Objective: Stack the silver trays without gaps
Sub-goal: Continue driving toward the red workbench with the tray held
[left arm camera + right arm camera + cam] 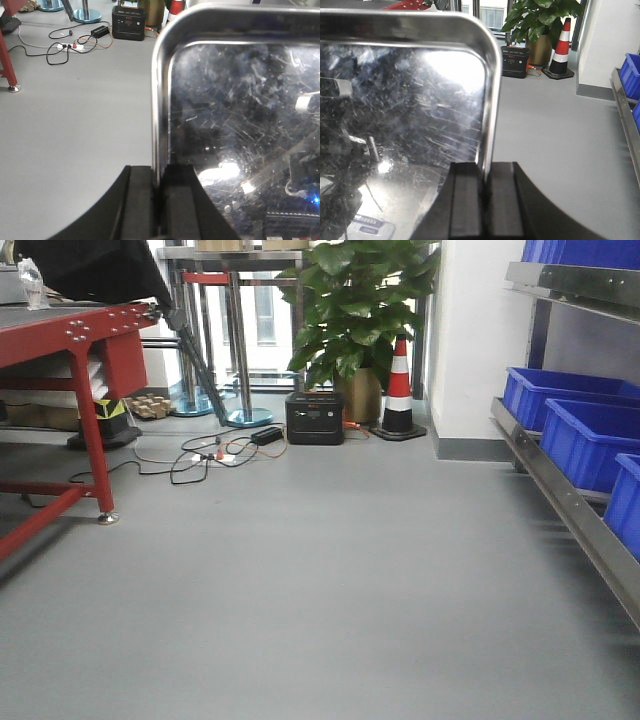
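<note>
At the bottom of each wrist view, the left gripper [160, 175] and right gripper [485, 172] pinch opposite rims of a silver tray [240, 115] filling the frame above — a level, even lowering should let it nest flush.

Left end effector [160, 175] clamped on silver tray [240, 125] rim; right end effector [485, 172] likewise.

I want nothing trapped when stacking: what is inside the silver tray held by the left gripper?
The visible part of the silver tray holds nothing, only a scratched, reflective bottom. The left gripper pinches its rim. What lies beneath the tray is covered.
</note>
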